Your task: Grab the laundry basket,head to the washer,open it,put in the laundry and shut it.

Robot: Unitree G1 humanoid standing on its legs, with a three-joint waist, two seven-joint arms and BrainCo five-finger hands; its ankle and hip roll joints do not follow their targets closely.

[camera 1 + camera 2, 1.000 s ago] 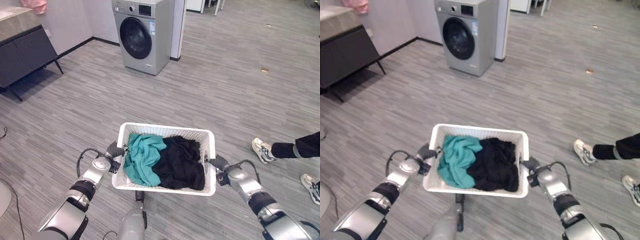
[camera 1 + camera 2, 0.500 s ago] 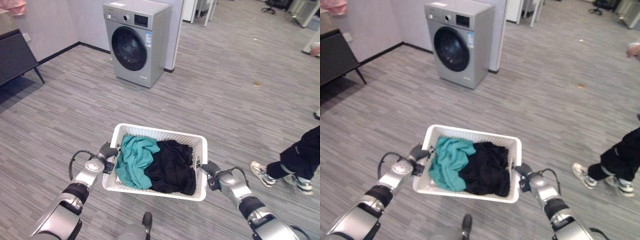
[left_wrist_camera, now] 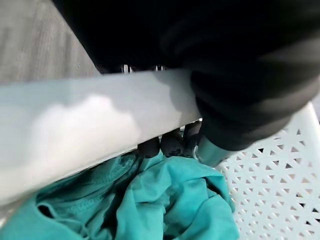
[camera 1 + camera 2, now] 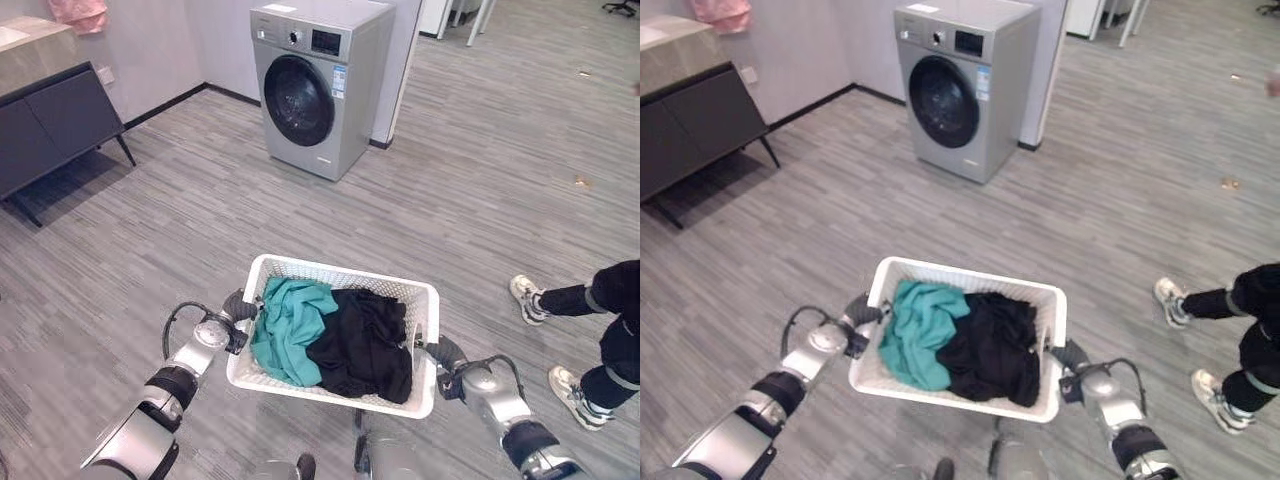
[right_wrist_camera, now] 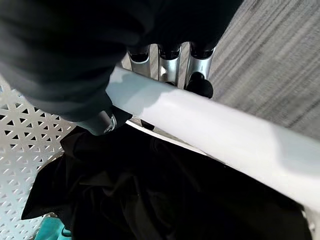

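White plastic, pierced with a lattice of small holes: the laundry basket (image 4: 425, 300) hangs in the lower middle of the frame above the grey wood-grain floor (image 4: 180, 230). The left hand (image 4: 238, 306) has its fingers (image 3: 172, 142) curled round the basket's left rim; the right hand (image 4: 441, 352) has its fingers (image 5: 200, 84) curled round the right rim. Inside lie a teal garment (image 4: 290, 320) on the left and a black garment (image 4: 365, 340) on the right, touching. The silver washer (image 4: 325, 85) stands at upper middle, its round door closed. A dark cabinet (image 4: 50, 125) sits at upper left. A person's legs (image 4: 590, 320) show at the right edge.
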